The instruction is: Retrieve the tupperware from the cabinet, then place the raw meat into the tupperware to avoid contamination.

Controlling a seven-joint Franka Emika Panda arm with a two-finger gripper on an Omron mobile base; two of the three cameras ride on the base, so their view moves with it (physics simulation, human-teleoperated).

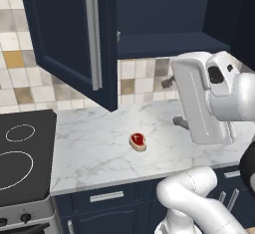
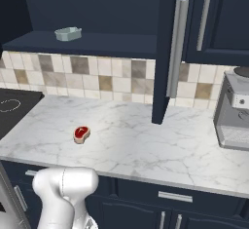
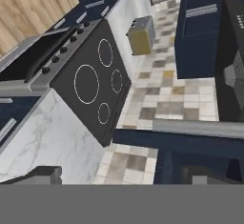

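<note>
meat: 1, counter | tupperware: 1, cabinet shelf

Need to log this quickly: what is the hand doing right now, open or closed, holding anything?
Hand: open, fingertips wide apart, holding nothing.

White marble counter is running along under the tiled wall, veined grey, sitting on navy drawers. The raw meat is lying directly on it, near the middle of the stone, well apart from everything else, red face up with its pale fatty rim showing. A black cooktop is sitting just beside the counter's left end. In the right base view a steel appliance, likely a coffee machine, is standing on the counter's right end. Up in the open cabinet, the shelf is carrying the tupperware, resting towards its left part.
</note>
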